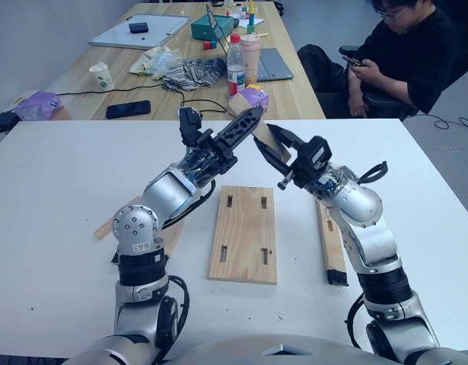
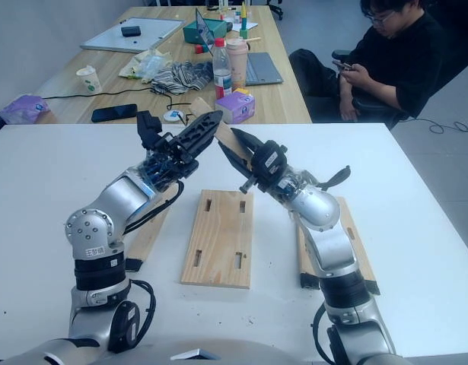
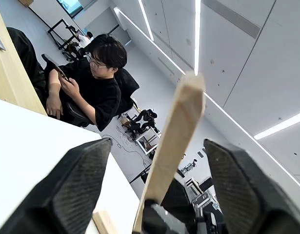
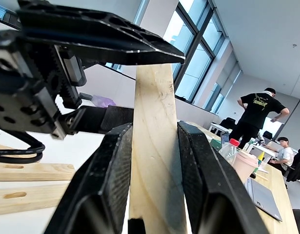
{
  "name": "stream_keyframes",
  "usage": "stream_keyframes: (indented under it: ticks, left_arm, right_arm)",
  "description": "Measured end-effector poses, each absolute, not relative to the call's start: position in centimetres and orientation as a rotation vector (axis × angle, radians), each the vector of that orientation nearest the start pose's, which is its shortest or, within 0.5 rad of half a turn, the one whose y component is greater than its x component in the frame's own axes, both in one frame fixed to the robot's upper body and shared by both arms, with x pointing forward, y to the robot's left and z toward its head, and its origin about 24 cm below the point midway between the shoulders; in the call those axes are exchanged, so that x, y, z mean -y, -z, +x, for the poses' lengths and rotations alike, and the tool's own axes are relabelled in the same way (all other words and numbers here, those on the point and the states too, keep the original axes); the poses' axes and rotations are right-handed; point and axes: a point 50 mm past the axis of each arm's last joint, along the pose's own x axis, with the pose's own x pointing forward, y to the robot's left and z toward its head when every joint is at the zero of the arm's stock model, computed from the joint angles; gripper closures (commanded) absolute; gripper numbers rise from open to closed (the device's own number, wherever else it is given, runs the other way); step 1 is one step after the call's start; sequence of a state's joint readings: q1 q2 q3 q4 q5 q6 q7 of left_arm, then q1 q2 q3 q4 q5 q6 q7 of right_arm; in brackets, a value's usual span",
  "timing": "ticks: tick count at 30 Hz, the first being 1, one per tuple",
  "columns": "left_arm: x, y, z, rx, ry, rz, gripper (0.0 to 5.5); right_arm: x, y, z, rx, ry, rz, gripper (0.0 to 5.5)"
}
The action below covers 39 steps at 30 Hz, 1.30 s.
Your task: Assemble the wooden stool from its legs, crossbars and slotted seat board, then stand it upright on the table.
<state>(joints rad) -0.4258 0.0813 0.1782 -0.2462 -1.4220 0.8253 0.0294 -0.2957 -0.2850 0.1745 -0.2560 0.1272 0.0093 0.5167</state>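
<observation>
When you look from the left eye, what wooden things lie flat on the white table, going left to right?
wooden slat at the left → slotted seat board in the middle → wooden bar at the right

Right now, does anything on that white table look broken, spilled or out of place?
Nothing looks spilled or broken. The seat board lies flat on the table. The one unusual sight: a wooden piece held up in the air, clamped in the right gripper, with the left gripper open around it.
</observation>
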Motion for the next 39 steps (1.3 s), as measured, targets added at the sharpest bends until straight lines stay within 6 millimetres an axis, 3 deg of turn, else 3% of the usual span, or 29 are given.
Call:
stream_keyframes:
  ticks: [7, 15, 21, 22, 27, 32, 37, 39]
  left_arm:
    - [-9.9, -18.3, 27.6, -0.108, 0.877, -1.020, 3.85]
    - [-10.0, -18.3, 27.8, -0.091, 0.864, -0.998, 4.89]
    - [-10.1, -18.2, 27.9, -0.093, 0.851, -0.989, 4.98]
    - [-10.1, -18.2, 27.9, -0.092, 0.850, -0.984, 5.00]
    - [-10.8, -17.7, 28.5, -0.058, 0.758, -0.801, 5.13]
    - [-13.7, -15.8, 29.5, -0.025, 0.555, -0.534, 5.13]
    - [-22.2, -14.7, 27.5, -0.045, 0.377, -0.374, 5.13]
    - [-23.5, -13.9, 26.6, -0.107, 0.382, -0.340, 5.13]
  right_arm:
    - [10.3, -16.1, 26.7, 0.444, -0.789, -0.285, 4.19]
    - [10.2, -16.1, 26.7, 0.442, -0.792, -0.276, 4.19]
    - [10.2, -16.0, 26.7, 0.427, -0.797, -0.257, 4.19]
    - [10.2, -16.0, 26.7, 0.421, -0.804, -0.249, 3.83]
    - [9.8, -15.1, 26.4, 0.354, -0.847, -0.234, 3.10]
    - [10.7, -14.7, 26.5, 0.318, -0.831, -0.243, 2.87]
    - [14.4, -14.9, 27.6, 0.298, -0.630, -0.252, 2.87]
    - [15.2, -14.6, 27.5, 0.284, -0.580, -0.244, 2.87]
